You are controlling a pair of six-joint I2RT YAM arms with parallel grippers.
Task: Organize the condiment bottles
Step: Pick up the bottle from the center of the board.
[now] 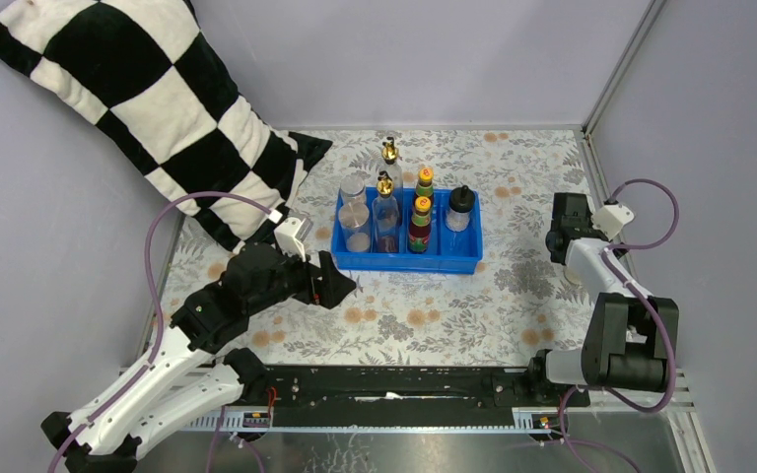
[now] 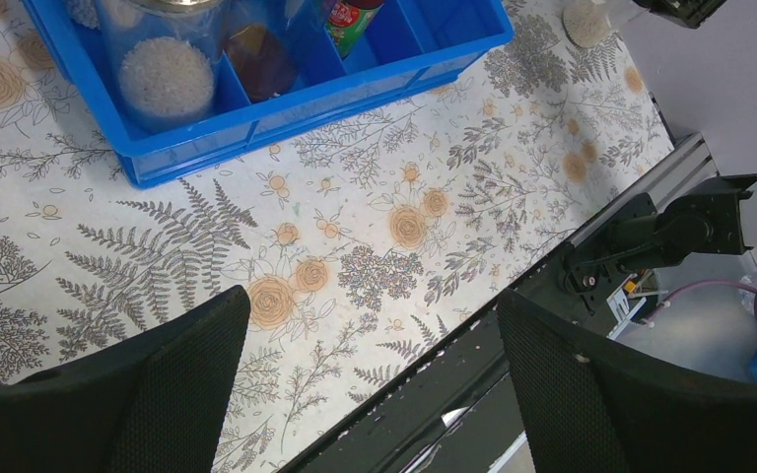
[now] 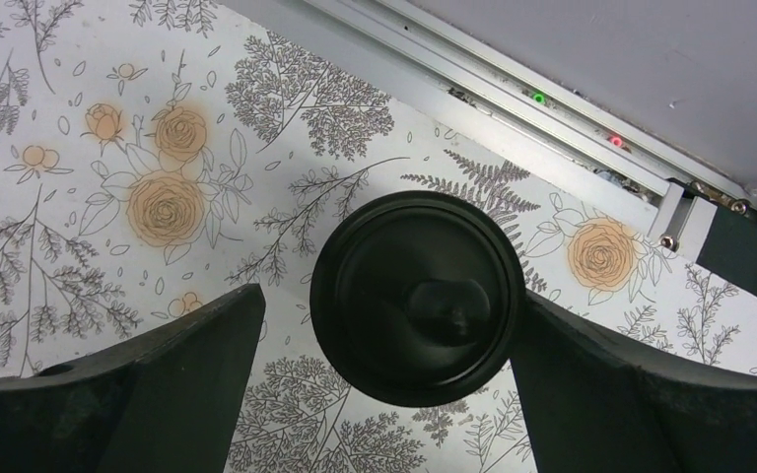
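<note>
Hanging well up over the flowered desk (image 1: 513,286), the left pincer (image 1: 343,286) is spread wide, with nothing between its fingers. Just ahead of it and a little to its right stands one blue tray (image 1: 404,264). The tray carries seven of the eight containers. There are two clear jars (image 1: 357,225) in the compartment nearest this pincer, then two gold-spouted bottles (image 1: 385,207), then two orange-capped bottles (image 1: 420,225). One black-capped shaker (image 1: 460,209) is in the compartment farthest from it. Each pair stands one behind the other.

The right pincer (image 1: 567,235) is also spread, pointing down, well off to the tray's far side. Directly beneath it, the second shaker (image 3: 417,296) stands on the desk, its round black cap between the two fingers. A strip of desk shows between the cap and one finger. Whether the other finger touches the cap cannot be told. A metal rail (image 3: 513,108) runs along the desk's edge just beyond this pincer.

One black-and-white checked pillow (image 1: 138,99) leans against the wall, beyond the left pincer and to its left.
</note>
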